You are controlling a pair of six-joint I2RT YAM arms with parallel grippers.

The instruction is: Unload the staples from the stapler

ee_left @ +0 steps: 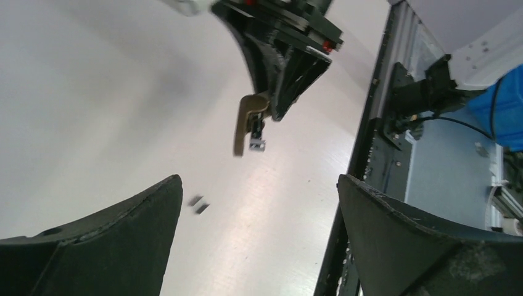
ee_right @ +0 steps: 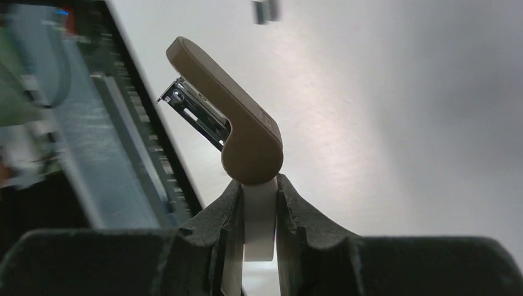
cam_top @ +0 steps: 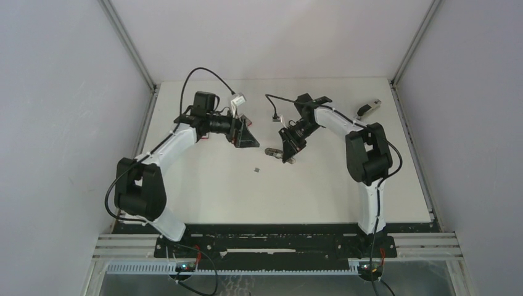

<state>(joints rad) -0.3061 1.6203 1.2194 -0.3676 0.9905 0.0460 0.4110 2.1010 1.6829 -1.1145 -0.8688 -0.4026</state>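
Observation:
My right gripper (cam_top: 288,154) is shut on the white base of a tan stapler (cam_top: 272,152) and holds it above the table's middle. In the right wrist view the gripper (ee_right: 259,185) clamps the white base, and the tan stapler (ee_right: 229,117) is hinged open with its metal magazine (ee_right: 194,111) exposed. Two tiny grey staples (cam_top: 256,168) lie on the table just left of the stapler. They also show in the left wrist view (ee_left: 198,204) and in the right wrist view (ee_right: 265,10). My left gripper (cam_top: 247,137) is open and empty (ee_left: 259,185), held above the table and facing the stapler (ee_left: 250,123).
A small grey-and-black object (cam_top: 368,109) lies at the table's far right corner. A bit of red (cam_top: 205,138) shows under the left arm. Grey walls close in the table on the left, back and right. The black frame rail (cam_top: 277,237) runs along the near edge.

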